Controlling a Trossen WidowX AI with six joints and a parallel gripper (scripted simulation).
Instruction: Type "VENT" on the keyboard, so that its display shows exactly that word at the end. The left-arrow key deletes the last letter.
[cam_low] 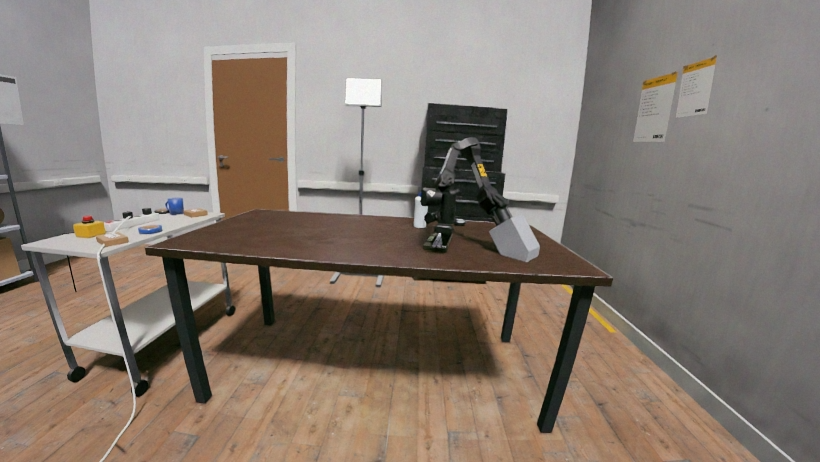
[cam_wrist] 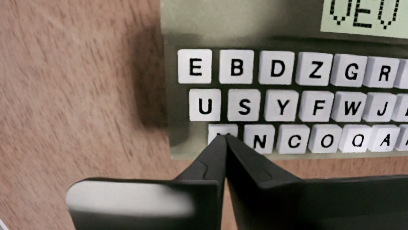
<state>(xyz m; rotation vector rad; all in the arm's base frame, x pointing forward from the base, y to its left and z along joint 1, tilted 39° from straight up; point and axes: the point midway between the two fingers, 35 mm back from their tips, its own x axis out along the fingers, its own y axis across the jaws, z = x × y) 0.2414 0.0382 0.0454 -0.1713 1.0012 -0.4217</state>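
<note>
1. My hand (cam_wrist: 226, 140) is pressed together, holding nothing, its tip on the key (cam_wrist: 220, 131) left of N.
2. The keyboard (cam_wrist: 172, 107) lies on the bench (cam_wrist: 75, 100); its display (cam_wrist: 367, 15) reads VEV.
3. I judge the keys stiff and springy: press them squarely, never grasp.

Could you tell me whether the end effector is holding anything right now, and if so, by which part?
Nothing is held. The end effector is shut with its fingers pressed together, the tips over a bottom-row key of the keyboard.
</note>
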